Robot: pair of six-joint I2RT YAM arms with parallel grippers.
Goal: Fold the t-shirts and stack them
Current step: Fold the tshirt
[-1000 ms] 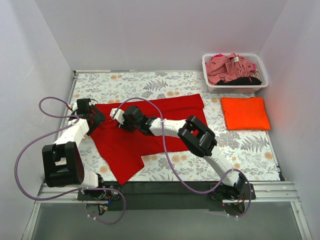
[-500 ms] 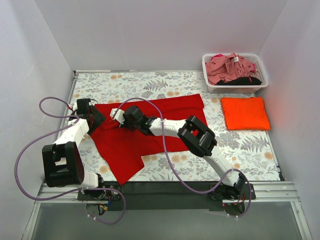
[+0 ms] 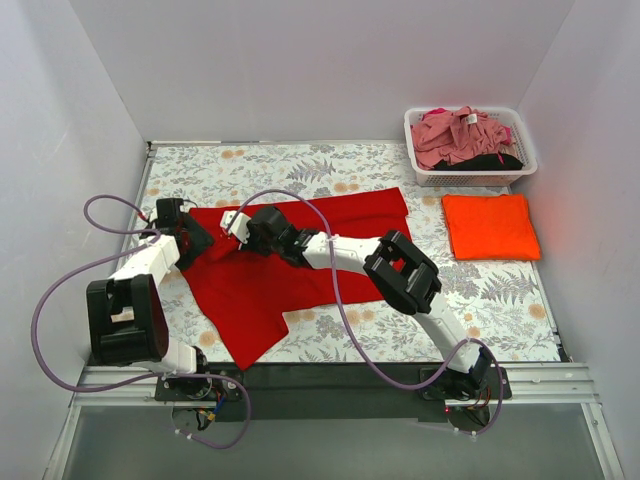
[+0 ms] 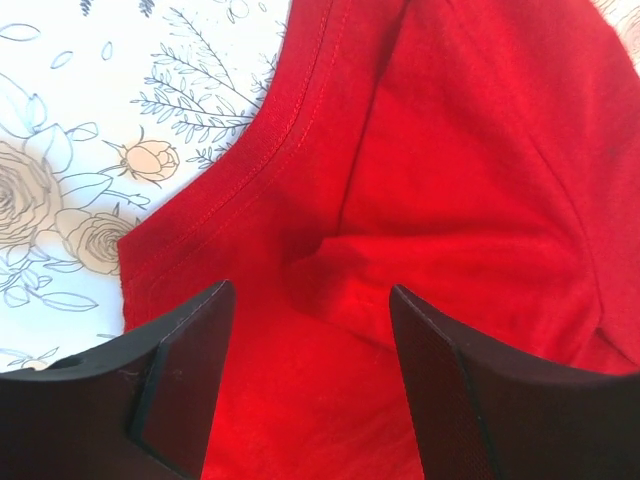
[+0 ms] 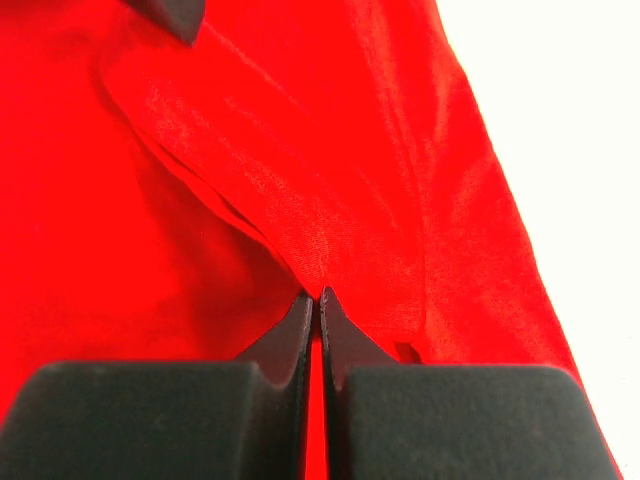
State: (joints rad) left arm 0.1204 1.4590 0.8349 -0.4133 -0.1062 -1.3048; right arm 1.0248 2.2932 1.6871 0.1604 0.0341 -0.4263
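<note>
Two arms meet over the red t-shirt (image 3: 370,215), which lies spread and rumpled on the floral table cloth (image 3: 300,165), left of centre. The right gripper (image 5: 318,298) has its jaws pinched together on a raised fold of the red cloth, while the left gripper (image 4: 310,290) stands with its jaws apart over the shirt's stitched edge, a crease lying between them unclamped. Well to the right, the orange t-shirt (image 3: 490,226) lies folded flat, and the pink t-shirt (image 3: 455,135) and black t-shirt (image 3: 495,160) sit heaped in the white basket (image 3: 470,178) at the far right corner.
</note>
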